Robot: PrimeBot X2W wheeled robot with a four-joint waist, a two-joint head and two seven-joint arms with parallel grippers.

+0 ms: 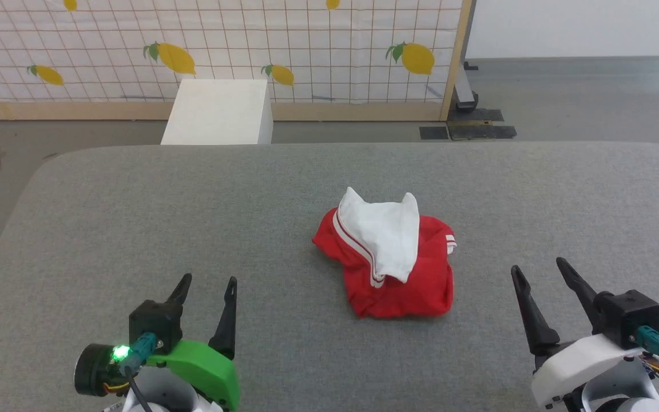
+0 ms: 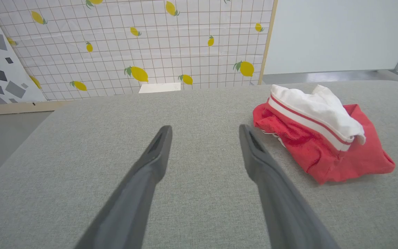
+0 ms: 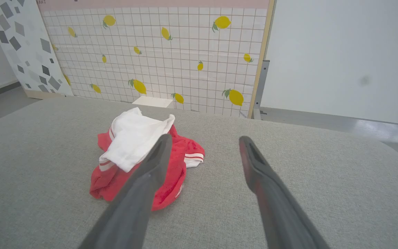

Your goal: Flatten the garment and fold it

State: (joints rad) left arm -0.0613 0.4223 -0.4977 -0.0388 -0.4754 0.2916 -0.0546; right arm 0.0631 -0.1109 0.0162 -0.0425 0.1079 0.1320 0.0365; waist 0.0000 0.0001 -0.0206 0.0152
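The garment [image 1: 389, 257] lies crumpled in a heap at the middle of the grey table [image 1: 135, 217], red cloth below with a white sleeve draped over its top. It also appears as a bunched garment [image 2: 323, 131] in the left wrist view and as the garment [image 3: 130, 155] left of the fingers in the right wrist view. My left gripper [image 1: 208, 281] stands open near the front left, well apart from the cloth. My right gripper [image 1: 537, 265] stands open at the front right, also clear of it. Nothing sits between either pair of fingers.
A white box [image 1: 218, 111] stands on the floor behind the table's far edge. A lemon-patterned screen [image 1: 221, 46] in a wooden frame closes off the back. The table's rounded corners fall away at left and right.
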